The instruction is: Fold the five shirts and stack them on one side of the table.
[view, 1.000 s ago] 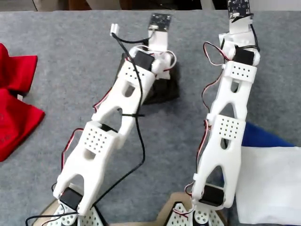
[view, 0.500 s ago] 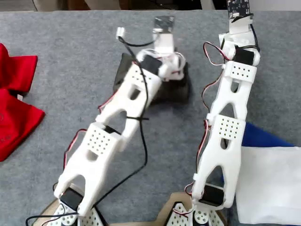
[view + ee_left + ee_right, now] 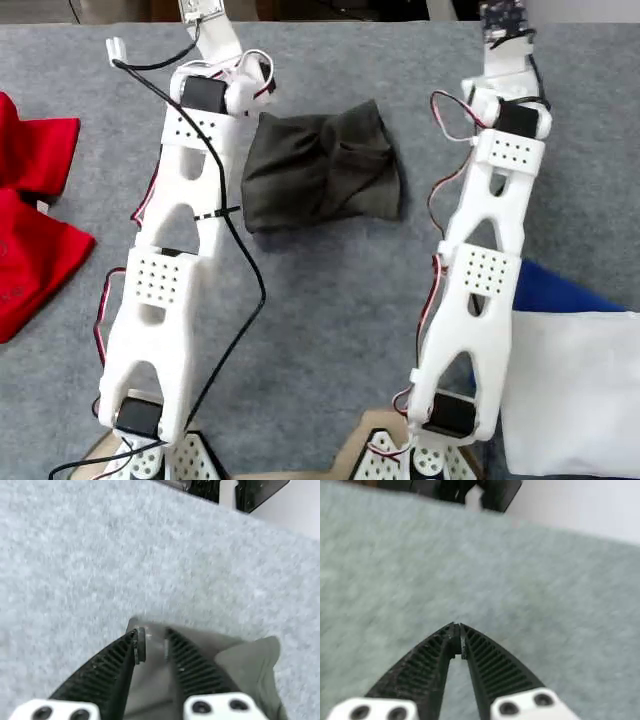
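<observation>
Grey felt covers the table (image 3: 330,300). The left wrist view gives the finger detail. The left gripper (image 3: 151,642) has its jaws slightly apart and grips nothing, and a corner of the dark shirt (image 3: 240,655) lies on the felt beneath them. In the right wrist view, the right gripper (image 3: 457,630) is closed tip to tip and empty over bare felt. The high view gives the layout. The dark shirt, bunched into a rough rectangle, lies between the two arms. Red shirts (image 3: 35,230) lie at the left edge. A white shirt (image 3: 575,400) lies over a blue shirt (image 3: 555,290) at the right.
</observation>
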Available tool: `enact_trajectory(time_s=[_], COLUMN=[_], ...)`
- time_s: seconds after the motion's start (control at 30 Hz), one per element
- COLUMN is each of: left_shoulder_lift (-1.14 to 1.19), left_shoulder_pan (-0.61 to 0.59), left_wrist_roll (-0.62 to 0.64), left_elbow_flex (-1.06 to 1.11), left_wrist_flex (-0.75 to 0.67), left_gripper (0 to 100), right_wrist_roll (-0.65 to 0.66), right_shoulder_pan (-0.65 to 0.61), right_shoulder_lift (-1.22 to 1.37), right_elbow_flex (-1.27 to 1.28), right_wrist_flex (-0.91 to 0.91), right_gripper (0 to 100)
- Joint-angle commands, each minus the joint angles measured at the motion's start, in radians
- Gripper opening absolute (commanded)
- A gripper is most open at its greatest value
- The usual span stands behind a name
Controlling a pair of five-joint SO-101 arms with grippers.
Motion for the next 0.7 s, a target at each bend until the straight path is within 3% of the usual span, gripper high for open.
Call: enact_trajectory(time_s=[0.0, 0.17, 0.3, 0.4, 0.53, 0.67], left_shoulder_lift=[-0.013, 0.001, -0.031, -0.059, -0.065, -0.058], left_shoulder_pan=[0.025, 0.011, -0.026, -0.109, -0.259, -0.336], left_wrist_roll=[0.044, 0.098, 0.12, 0.163, 0.207, 0.218], left_elbow_flex=[0.044, 0.081, -0.038, -0.163, -0.321, -0.361], left_wrist_flex=[-0.031, -0.006, 0.153, 0.242, 0.273, 0.269], left_gripper=[5, 5, 5, 5, 4, 3], right_wrist_roll=[0.021, 0.107, 0.129, 0.13, 0.13, 0.13], right_shoulder_pan=[-0.091, -0.249, -0.341, -0.404, -0.455, -0.475], right_shoulder_lift=[-0.113, -0.246, -0.291, -0.291, -0.291, -0.291], right_elbow_flex=[-0.056, -0.047, 0.005, 0.082, 0.193, 0.26], right_wrist_flex=[0.124, 0.311, 0.385, 0.391, 0.394, 0.411], right_gripper=[0.8, 0.8, 0.8, 0.7, 0.7, 0.7])
